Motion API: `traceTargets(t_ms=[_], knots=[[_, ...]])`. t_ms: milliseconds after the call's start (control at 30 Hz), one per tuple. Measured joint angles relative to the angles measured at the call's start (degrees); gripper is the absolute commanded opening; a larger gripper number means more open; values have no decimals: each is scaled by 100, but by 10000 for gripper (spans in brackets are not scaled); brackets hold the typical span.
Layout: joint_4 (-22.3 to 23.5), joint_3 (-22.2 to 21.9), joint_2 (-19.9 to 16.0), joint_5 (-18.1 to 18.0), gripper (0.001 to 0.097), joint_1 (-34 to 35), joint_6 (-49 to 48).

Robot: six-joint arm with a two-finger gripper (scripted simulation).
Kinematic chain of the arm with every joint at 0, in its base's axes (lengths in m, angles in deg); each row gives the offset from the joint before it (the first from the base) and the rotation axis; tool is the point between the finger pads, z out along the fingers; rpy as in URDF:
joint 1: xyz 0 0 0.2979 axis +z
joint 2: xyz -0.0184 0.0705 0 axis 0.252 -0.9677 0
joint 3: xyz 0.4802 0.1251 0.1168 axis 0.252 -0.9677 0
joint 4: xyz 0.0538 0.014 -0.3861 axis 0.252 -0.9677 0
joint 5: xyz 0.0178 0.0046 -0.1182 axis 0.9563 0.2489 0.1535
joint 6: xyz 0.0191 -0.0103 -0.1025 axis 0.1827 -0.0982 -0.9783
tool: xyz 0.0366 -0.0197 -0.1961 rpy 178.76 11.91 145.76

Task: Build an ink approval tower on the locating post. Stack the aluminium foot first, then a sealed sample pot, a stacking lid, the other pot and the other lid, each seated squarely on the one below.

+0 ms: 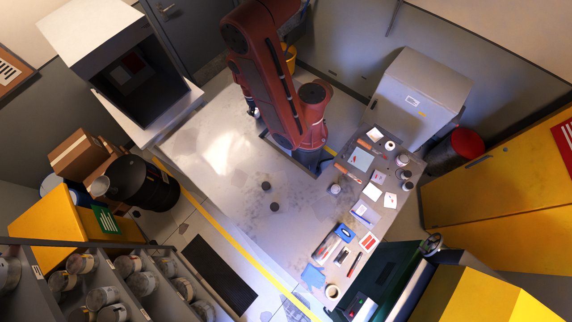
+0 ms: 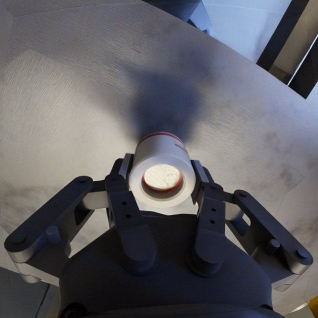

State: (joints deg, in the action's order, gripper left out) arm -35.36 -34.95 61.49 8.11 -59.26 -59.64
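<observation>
My gripper (image 2: 162,175) is almost wholly hidden behind the red arm (image 1: 272,80) in the side camera, low over the far part of the steel table. In the wrist camera a white sample pot (image 2: 162,169) with red bands is held upright above the table between the fingers. Two dark round stacking lids (image 1: 266,185) (image 1: 274,206) lie apart near the table's middle. On the right wing a pale round piece sits on a small grey plate (image 1: 335,188), which I take for the foot on the post. I cannot tell the second pot from the other pots there.
A grey cabinet (image 1: 416,96) stands behind the table's right wing, where cards, pens, small pots (image 1: 402,160) and a blue box (image 1: 344,233) lie scattered. A black-lined viewing booth (image 1: 120,68) sits at the table's far left. A black drum (image 1: 140,182) stands off the left edge.
</observation>
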Motion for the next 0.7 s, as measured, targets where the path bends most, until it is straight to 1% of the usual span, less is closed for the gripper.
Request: traceTargets(t_ms=[67,700], knots=[[0,0,0,0,542,0,0],[-3,1,3,0,162,0,0]])
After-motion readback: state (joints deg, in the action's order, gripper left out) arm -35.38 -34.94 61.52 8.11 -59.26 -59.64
